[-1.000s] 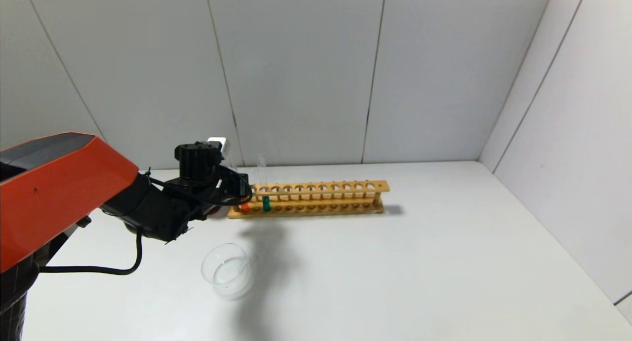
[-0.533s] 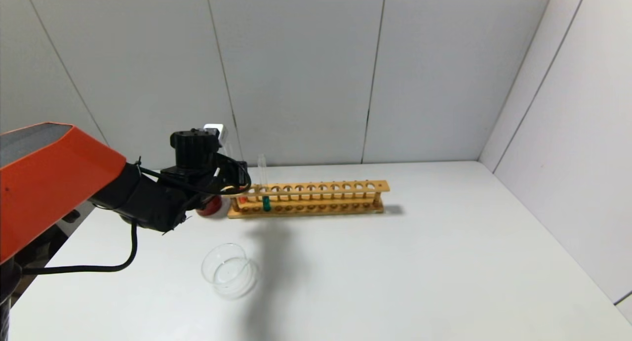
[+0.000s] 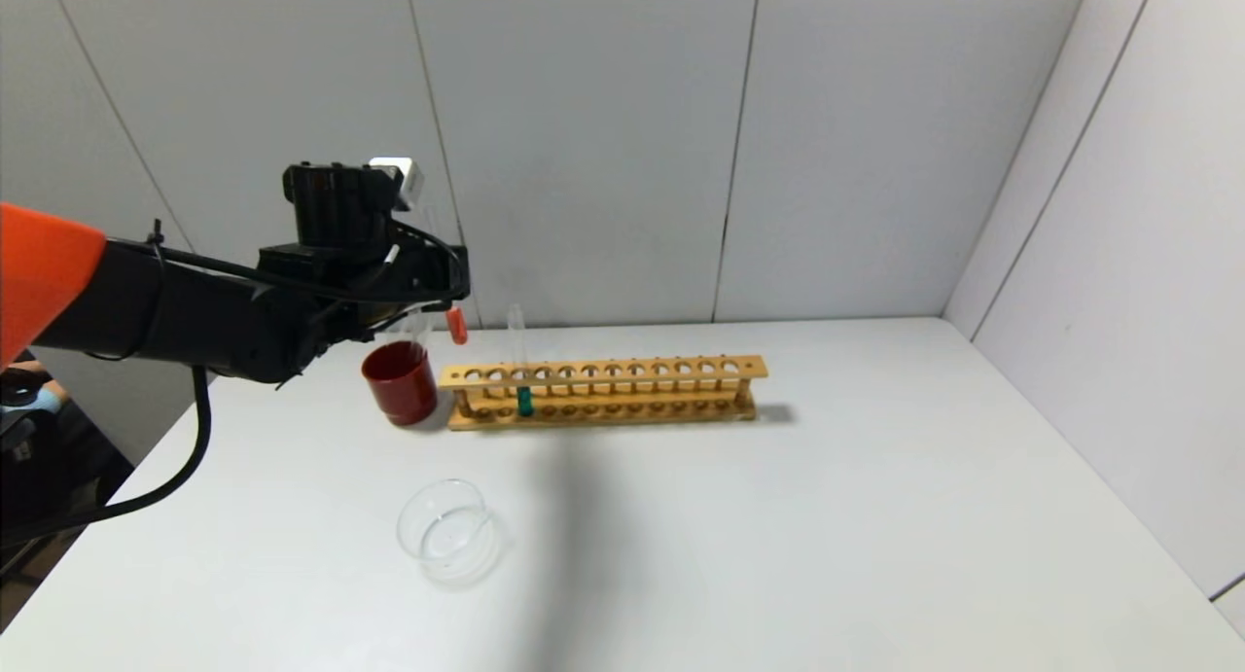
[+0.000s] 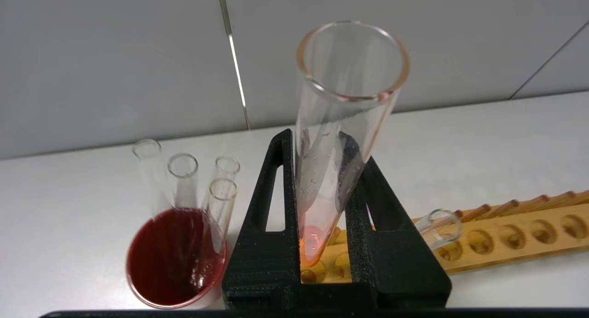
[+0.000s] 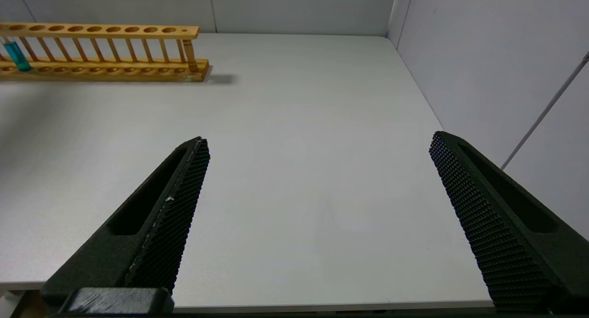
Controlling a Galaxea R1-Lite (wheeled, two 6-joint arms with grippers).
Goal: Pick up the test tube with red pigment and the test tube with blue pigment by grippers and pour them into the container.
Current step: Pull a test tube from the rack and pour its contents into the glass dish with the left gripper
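My left gripper is shut on the test tube with red pigment and holds it upright in the air above the left end of the wooden rack. In the left wrist view the tube stands between the black fingers, its orange-red liquid at the bottom. The test tube with blue pigment stands in the rack; it also shows in the right wrist view. The clear glass container sits on the table near the front left. My right gripper is open and empty, over the table's front right, out of the head view.
A dark red cup holding several plain clear tubes stands just left of the rack. The rack's other holes are empty. Grey walls close in the table at the back and right.
My left gripper has risen and moved a little left, lifting the red-pigment tube out of the rack. The dark red cup, hidden before by the arm, now shows.
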